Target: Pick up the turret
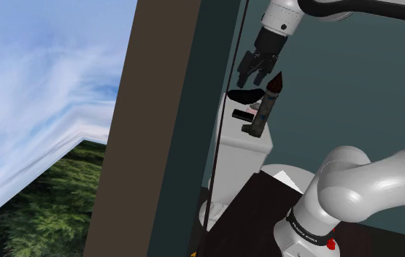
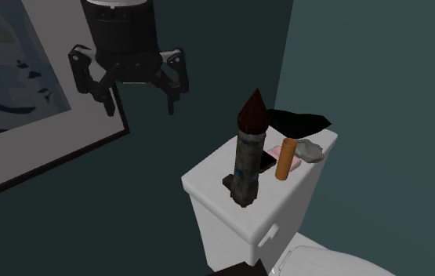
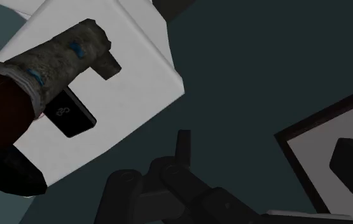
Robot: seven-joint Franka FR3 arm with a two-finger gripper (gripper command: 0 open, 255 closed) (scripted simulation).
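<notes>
Pincer (image 2: pixel 140 108) hangs wide open, fingers splayed, nothing between them. We see it up beside the dark wall, near a framed picture (image 2: pixel 19 94).

The turret (image 2: pixel 248 153) stands below the pincer and off toward the second exterior view's right of it, well apart. It sits roughly upright on the white toilet tank lid (image 2: pixel 208 176), close to the lid's near edge. The lid serves as the table here.

Risks as we judge them:
- The turret is tall, narrow and small-footed. A finger grazing it on the way down would likely tip it. So close to the edge, it could go off the lid.
- The cone roof tapers. Closing on that part would probably let it squirt out. The straight shaft lower down looks the safer place.
- Clutter lies farther from the pincer than the turret does: a dark flat card (image 3: pixel 73 114) touching or just beside its base, an orange cylinder (image 2: pixel 286 159), a pink scrap (image 2: pixel 274 150) and a grey lump (image 2: pixel 311 150). A wide finger sweep could catch the card or the cylinder.
- The wall is near, so a sideways approach has little room.

Look of the turret: a round grey-brown tower, rough and mottled like stone, with small blue marks on the shaft. It has a pale band under a dark red pointed roof and a small blocky stub at the foot. From the shoulder view (image 1: pixel 266 106) it stands just beside and a little below the pincer (image 1: pixel 254 79), though the other view shows a real gap.
</notes>
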